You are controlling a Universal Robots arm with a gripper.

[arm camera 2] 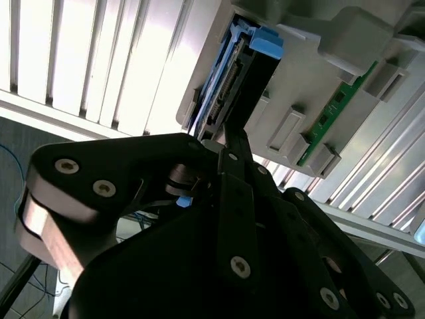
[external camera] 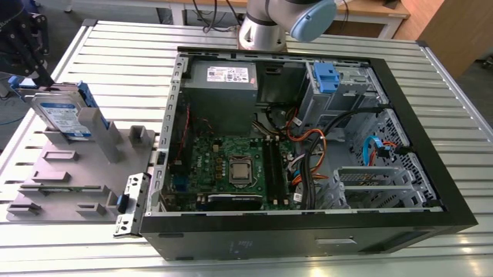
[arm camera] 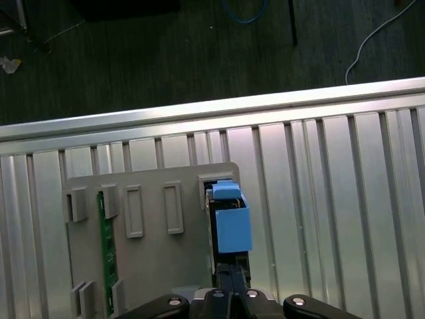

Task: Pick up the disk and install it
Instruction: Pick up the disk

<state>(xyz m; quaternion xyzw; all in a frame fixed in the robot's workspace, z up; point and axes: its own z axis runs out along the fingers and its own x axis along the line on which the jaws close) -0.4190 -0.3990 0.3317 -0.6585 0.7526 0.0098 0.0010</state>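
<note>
While the disk (arm camera: 232, 222) is standing edge-on straight ahead of my gripper (arm camera: 230, 282), I am hovering; my jaws are pressing together, empty.

disk (external camera: 63, 118) upright in fixture (external camera: 62, 173), computer case (external camera: 269, 242) beside

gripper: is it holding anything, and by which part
Cannot be told: the gripper is at the upper edge of the disk, which stands in the grey holder.
</note>
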